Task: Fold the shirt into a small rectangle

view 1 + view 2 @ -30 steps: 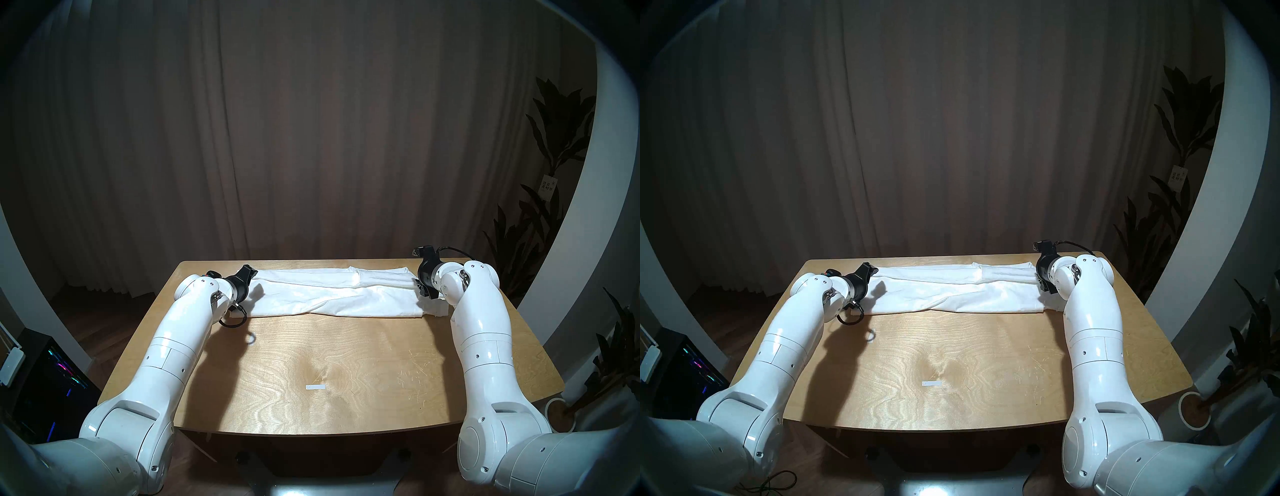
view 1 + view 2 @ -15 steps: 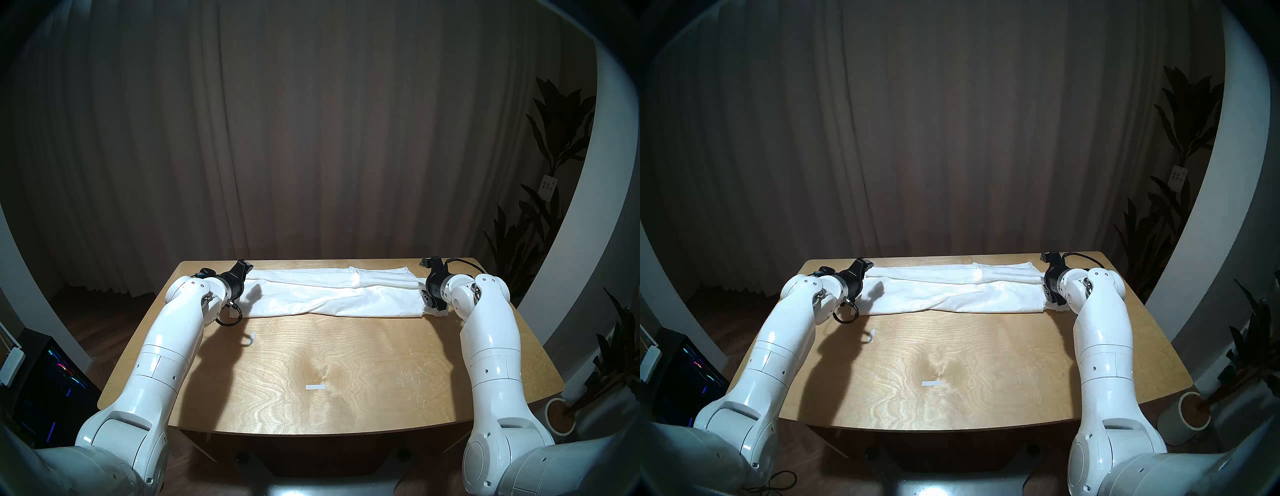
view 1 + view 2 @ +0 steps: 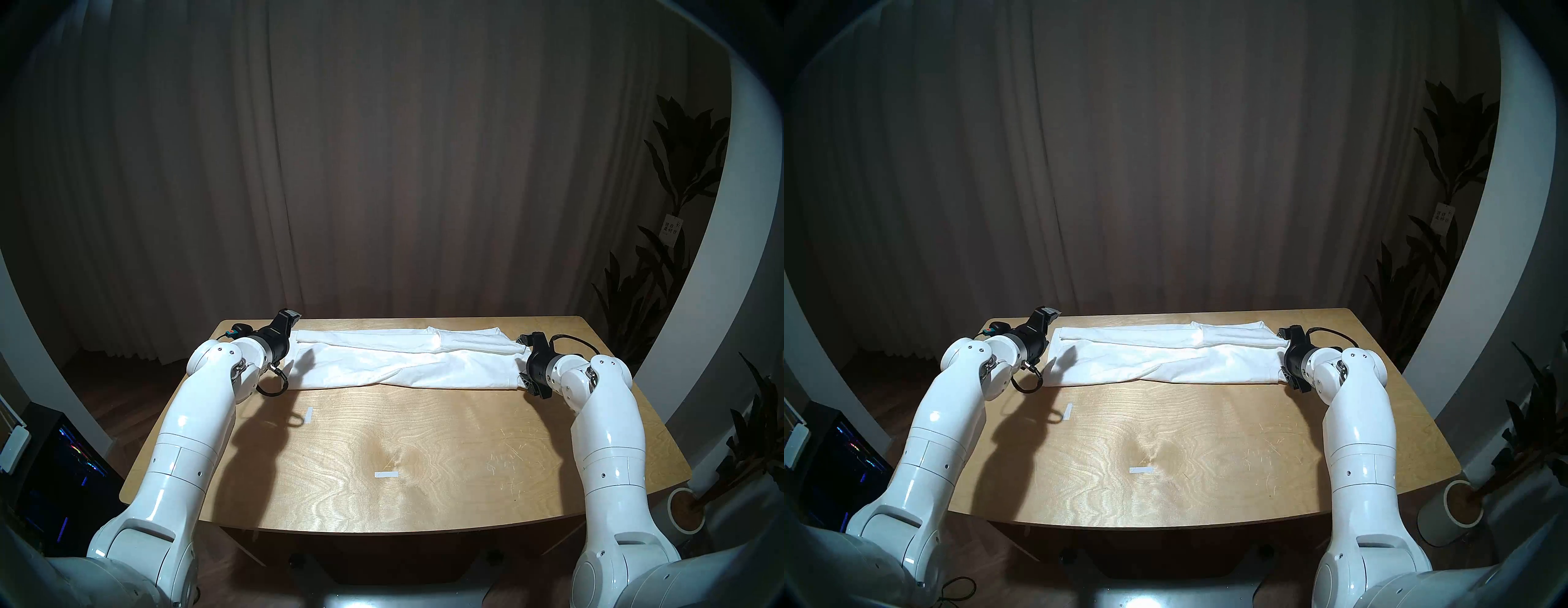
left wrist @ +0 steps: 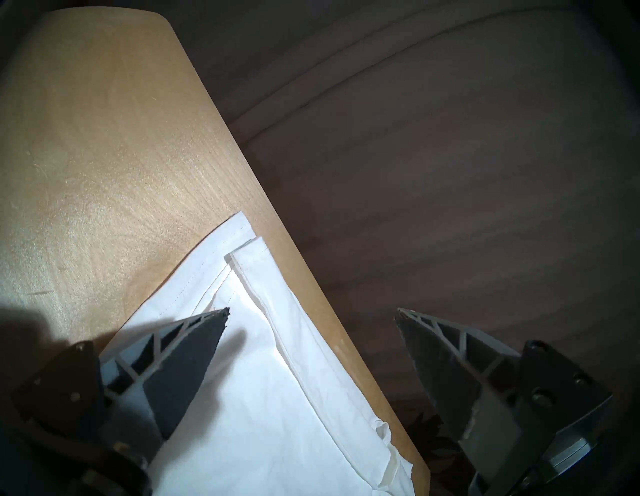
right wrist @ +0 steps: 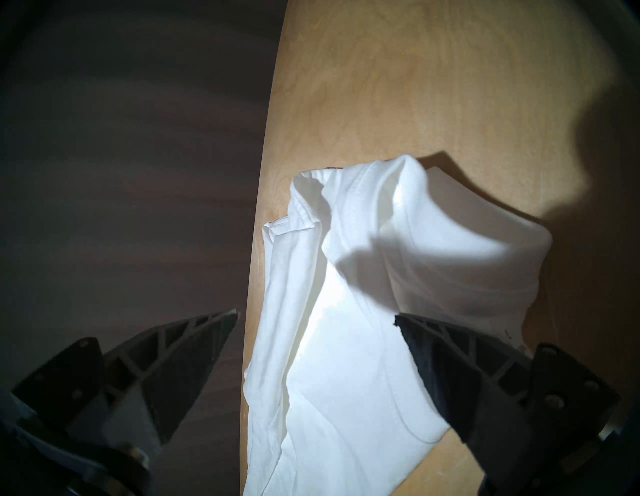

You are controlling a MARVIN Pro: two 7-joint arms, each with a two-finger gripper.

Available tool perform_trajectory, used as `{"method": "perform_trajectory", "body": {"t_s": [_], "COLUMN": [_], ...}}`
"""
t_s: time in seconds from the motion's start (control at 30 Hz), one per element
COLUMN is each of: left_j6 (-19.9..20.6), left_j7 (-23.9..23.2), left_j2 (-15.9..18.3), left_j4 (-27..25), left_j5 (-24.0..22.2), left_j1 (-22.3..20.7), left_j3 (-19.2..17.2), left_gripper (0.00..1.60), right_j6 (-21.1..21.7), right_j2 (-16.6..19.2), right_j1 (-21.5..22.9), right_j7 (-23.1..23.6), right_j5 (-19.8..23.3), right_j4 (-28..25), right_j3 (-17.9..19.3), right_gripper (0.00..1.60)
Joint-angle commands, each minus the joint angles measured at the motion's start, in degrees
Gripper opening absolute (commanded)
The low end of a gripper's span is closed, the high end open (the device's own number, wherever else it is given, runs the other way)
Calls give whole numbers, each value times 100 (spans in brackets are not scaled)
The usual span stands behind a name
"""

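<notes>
The white shirt (image 3: 403,361) lies on the wooden table (image 3: 445,429) as a long folded strip along the far edge; it also shows in the right head view (image 3: 1166,356). My left gripper (image 3: 292,327) is open and empty at the strip's left end. In the left wrist view (image 4: 311,311) one finger hovers over the hemmed corner of the shirt (image 4: 263,398), the other past the table's far edge. My right gripper (image 3: 526,379) is open and empty at the strip's right end. The right wrist view (image 5: 317,317) shows it above the bunched end of the shirt (image 5: 346,363).
Two small white tape strips lie on the table, one (image 3: 387,474) near the middle front and one (image 3: 308,415) left of centre. A curtain hangs close behind the far edge. A potted plant (image 3: 685,509) stands off the right side.
Both arms have swung outward: the left gripper left and up, the right gripper right and toward the front. The shirt has not moved. The left tape strip is uncovered.
</notes>
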Motion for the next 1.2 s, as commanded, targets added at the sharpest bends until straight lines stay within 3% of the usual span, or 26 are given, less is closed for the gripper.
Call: {"method": "perform_trajectory", "body": {"t_s": [0.0,0.7,1.17], "left_j6": [-74,-370,-619], "left_j7": [-166,-378,-778], "left_j2": [61,76,52], "left_j4": [-417,-1207,-2179], "left_j5": [-53,-352,-674], "left_j1": [220,1419,1962], "left_j3": [-145,-639,-1209], "left_gripper": [160,160,160], "right_j6": [157,739,1135], "right_j2": [37,103,121], "right_j1": [-145,-655,-1405], "right_j7": [85,283,355], "right_j5": [95,444,639], "right_j4": [-337,-1292,-1957], "right_j3": [43,191,391], "right_gripper": [160,160,160]}}
